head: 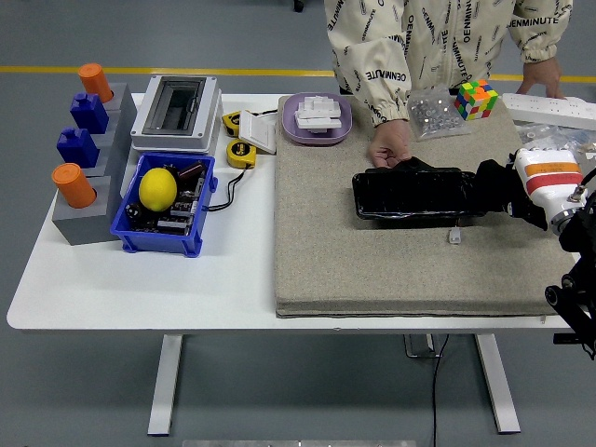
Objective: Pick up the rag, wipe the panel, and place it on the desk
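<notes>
A glossy black panel [414,195] lies flat on the beige mat [372,261], right of centre. My right hand [496,191] sits at the panel's right end, its black fingers curled around a dark rag [486,186] that is hard to tell apart from them. The white wrist [545,179] trails off to the right. A person at the far side rests one hand [391,149] on the panel's far left edge; the person's other hand [543,73] lies at the table's back right. My left arm is out of sight.
A small white connector [454,237] lies on the mat just in front of the panel. Behind it are a purple tray [318,118], a bag of small parts [436,112] and a colour cube [476,98]. A blue bin [165,228] holding a lemon [158,188] and a grey box [177,110] stand at left.
</notes>
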Action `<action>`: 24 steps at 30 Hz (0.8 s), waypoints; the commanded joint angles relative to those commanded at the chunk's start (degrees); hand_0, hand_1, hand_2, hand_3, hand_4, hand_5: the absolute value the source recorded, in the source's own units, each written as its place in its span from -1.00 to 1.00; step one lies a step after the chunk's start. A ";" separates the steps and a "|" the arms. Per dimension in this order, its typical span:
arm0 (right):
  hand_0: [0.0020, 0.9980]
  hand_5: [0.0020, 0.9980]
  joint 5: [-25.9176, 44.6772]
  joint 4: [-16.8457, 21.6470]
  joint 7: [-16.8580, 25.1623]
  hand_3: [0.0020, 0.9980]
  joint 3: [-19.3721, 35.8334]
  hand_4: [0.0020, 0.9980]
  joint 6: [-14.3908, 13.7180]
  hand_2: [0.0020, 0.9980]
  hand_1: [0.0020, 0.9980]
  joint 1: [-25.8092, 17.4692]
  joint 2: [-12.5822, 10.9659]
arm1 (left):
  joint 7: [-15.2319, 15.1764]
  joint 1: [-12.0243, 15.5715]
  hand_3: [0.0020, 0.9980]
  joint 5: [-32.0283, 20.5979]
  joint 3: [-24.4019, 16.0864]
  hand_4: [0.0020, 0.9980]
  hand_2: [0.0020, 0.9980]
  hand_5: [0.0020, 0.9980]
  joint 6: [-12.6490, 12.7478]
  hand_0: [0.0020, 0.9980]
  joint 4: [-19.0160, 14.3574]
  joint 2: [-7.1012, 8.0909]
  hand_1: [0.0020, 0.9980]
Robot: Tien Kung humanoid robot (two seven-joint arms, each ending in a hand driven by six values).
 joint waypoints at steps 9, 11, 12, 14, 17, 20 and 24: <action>-0.46 -1.00 0.04 -0.10 -0.03 -0.17 -0.50 0.89 -0.03 -0.18 -0.29 0.61 1.22 | 0.00 -0.08 0.12 -0.01 -0.01 0.25 0.31 -0.11 0.02 0.21 0.00 0.06 0.29; -0.46 -1.00 0.08 -0.10 -0.04 -0.17 -0.71 0.89 -0.04 -0.18 -0.29 0.82 1.68 | 0.00 -0.13 0.12 -0.04 0.04 0.25 0.31 -0.11 0.01 0.21 -0.03 0.07 0.29; -0.46 -1.00 0.08 -0.09 -0.04 -0.17 -0.76 0.89 -0.05 -0.18 -0.29 0.89 1.85 | 0.00 -0.15 0.12 -0.05 0.06 0.25 0.31 -0.11 0.01 0.21 -0.03 0.07 0.29; -0.46 -1.00 0.01 -0.08 -0.05 -0.17 -0.90 0.89 -0.03 -0.18 -0.29 1.02 2.15 | -0.01 -0.18 0.12 -0.11 0.12 0.25 0.31 -0.11 0.00 0.21 -0.04 0.09 0.29; -0.46 -1.00 -0.09 -0.07 -0.08 -0.17 -1.06 0.89 -0.01 -0.18 -0.29 1.18 2.47 | 0.00 -0.17 0.12 -0.13 0.17 0.26 0.32 -0.11 0.01 0.21 -0.04 0.13 0.29; -0.46 -1.00 -0.10 -0.05 -0.11 -0.17 -1.23 0.89 -0.03 -0.18 -0.29 1.37 2.95 | 0.01 -0.06 0.12 -0.13 0.19 0.26 0.32 -0.11 0.03 0.21 0.02 0.20 0.29; -0.46 -1.00 -0.09 0.00 -0.12 -0.17 -1.53 0.89 -0.06 -0.18 -0.29 1.56 3.68 | 0.02 0.01 0.12 -0.14 0.26 0.25 0.32 -0.11 0.03 0.21 0.03 0.25 0.29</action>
